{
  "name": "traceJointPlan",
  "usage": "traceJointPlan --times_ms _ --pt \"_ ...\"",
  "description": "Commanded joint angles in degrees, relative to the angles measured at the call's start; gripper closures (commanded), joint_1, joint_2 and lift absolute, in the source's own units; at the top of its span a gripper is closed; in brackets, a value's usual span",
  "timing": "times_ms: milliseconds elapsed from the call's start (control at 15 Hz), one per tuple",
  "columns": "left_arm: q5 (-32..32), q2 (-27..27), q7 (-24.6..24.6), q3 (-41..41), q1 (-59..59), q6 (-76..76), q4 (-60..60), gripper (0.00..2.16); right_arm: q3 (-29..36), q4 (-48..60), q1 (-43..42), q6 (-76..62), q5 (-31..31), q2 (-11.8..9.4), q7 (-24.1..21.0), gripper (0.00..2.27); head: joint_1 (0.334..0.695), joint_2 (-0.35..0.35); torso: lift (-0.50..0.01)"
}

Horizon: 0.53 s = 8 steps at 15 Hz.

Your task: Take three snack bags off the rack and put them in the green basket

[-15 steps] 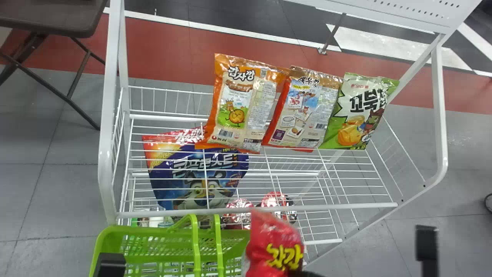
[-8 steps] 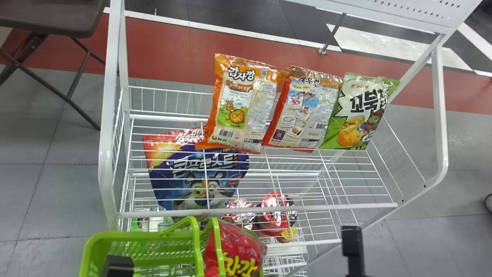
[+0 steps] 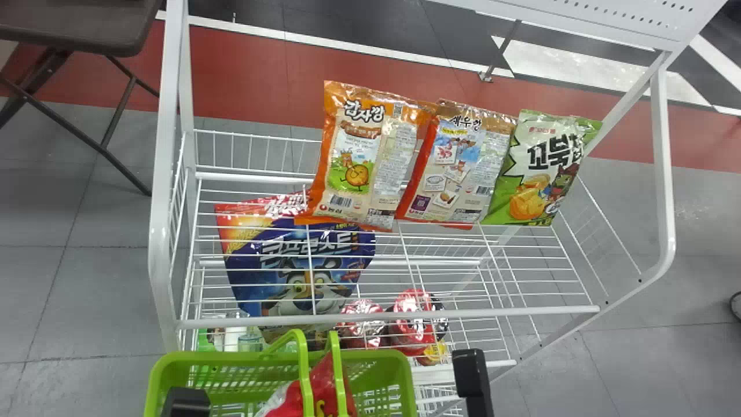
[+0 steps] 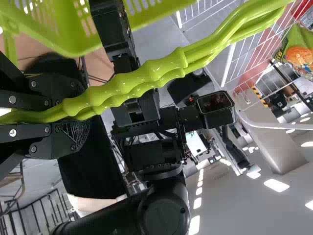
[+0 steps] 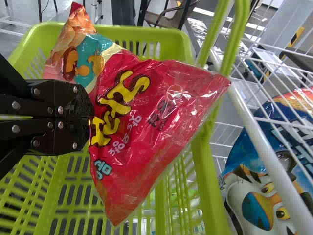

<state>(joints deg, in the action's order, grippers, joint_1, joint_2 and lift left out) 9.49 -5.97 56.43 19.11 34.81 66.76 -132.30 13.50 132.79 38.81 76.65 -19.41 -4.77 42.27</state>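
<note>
A red snack bag is held over the open green basket, and it is seen between the basket's two raised handles. One end of the bag is pinched between the fingers of the right gripper, which is placed above the basket. Both handles are clamped together by the left gripper, with the fingers closed around them. A black part of the left arm is seen over the basket's left side, and a black part of the right arm just past its right side.

Beyond the basket is placed the white wire rack. On its upper shelf, three more bags are stood in a row: an orange bag beyond the basket, then a red and beige bag and a green bag, both farther to the basket's right. Below them, nearer the basket, a blue cereal bag and red-topped cups are seen through the shelf wires. Well beyond the basket, to its left, a dark tabletop is seen.
</note>
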Motion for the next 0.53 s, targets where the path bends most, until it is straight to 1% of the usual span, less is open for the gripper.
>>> traceJointPlan --times_ms 0,200,267,333,400,467 --pt "0.0 -0.01 0.0 -0.3 -0.01 0.0 0.02 1.47 3.82 3.18 1.18 2.41 -1.15 -0.06 0.44 0.0 0.695 -0.35 -0.026" --pt "0.0 0.08 0.0 -0.04 -0.45 0.0 0.46 1.47 9.44 9.16 0.91 10.15 -0.98 0.02 0.88 0.06 0.695 -0.35 -0.026" --pt "0.0 0.08 -0.09 0.05 -0.53 -0.18 0.46 1.47 11.02 9.51 0.65 10.32 -1.15 0.02 1.76 0.06 0.695 -0.35 -0.026" --pt "0.0 0.08 -0.09 0.14 -0.62 0.0 0.46 1.47 12.43 9.6 0.39 9.09 -1.5 0.64 2.46 0.06 0.695 -0.35 -0.026" --pt "-0.09 0.08 -0.09 0.14 -0.62 0.0 0.46 1.47 13.83 9.6 0.21 4.52 -2.47 1.78 2.55 0.05 0.695 -0.35 -0.026" --pt "-0.09 0.08 -0.27 0.4 -0.62 0.0 0.46 1.47 14.36 9.33 0.21 -4.44 -3.0 3.01 2.37 0.05 0.695 -0.35 -0.026"
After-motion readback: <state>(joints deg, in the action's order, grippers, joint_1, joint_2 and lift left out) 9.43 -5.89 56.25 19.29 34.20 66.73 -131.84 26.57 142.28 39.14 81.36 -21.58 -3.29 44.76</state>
